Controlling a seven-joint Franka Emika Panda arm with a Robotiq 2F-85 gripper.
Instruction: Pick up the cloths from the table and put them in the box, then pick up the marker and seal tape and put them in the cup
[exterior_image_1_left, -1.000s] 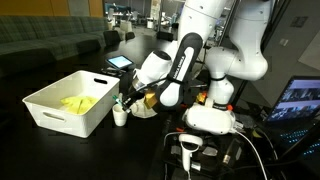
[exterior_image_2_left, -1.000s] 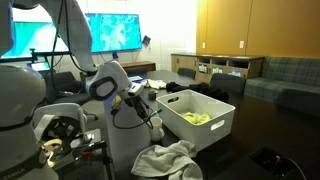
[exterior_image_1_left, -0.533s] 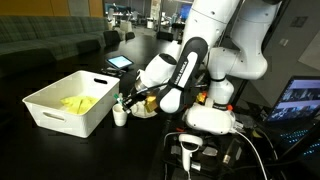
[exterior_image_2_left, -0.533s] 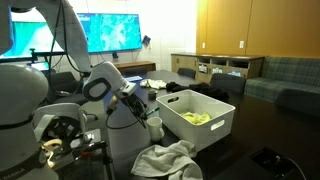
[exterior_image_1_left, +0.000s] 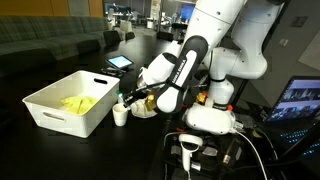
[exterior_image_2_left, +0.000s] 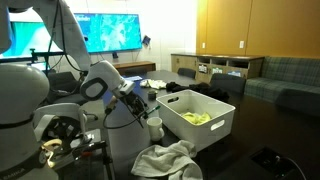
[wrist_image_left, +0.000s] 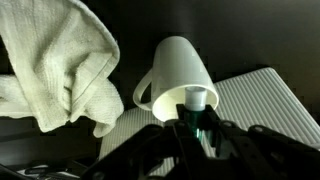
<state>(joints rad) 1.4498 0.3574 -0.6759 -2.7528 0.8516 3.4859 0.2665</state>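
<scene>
My gripper (wrist_image_left: 195, 113) is shut on the marker (wrist_image_left: 196, 99), a slim teal stick with a pale tip. The tip sits at the mouth of the white cup (wrist_image_left: 178, 68). In both exterior views the gripper (exterior_image_1_left: 126, 100) (exterior_image_2_left: 143, 108) hangs just above the cup (exterior_image_1_left: 120, 116) (exterior_image_2_left: 154, 126), beside the box (exterior_image_1_left: 45, 108) (exterior_image_2_left: 205, 133). The yellow cloth (exterior_image_1_left: 78, 102) (exterior_image_2_left: 198, 118) lies inside the box. The white cloth (wrist_image_left: 55, 70) (exterior_image_2_left: 165, 160) lies crumpled on the table (exterior_image_1_left: 40, 150) next to the cup. The seal tape is out of view.
A pale ribbed surface (wrist_image_left: 255, 100) lies beside the cup. The robot base (exterior_image_1_left: 210, 118) with cables and a VR controller (exterior_image_1_left: 189, 148) stands close by. A tablet (exterior_image_1_left: 120, 62) lies behind the box. Sofas and a shelf stand far back.
The arm's elbow has shifted slightly. The gripper, still shut on the marker, has stayed over the cup.
</scene>
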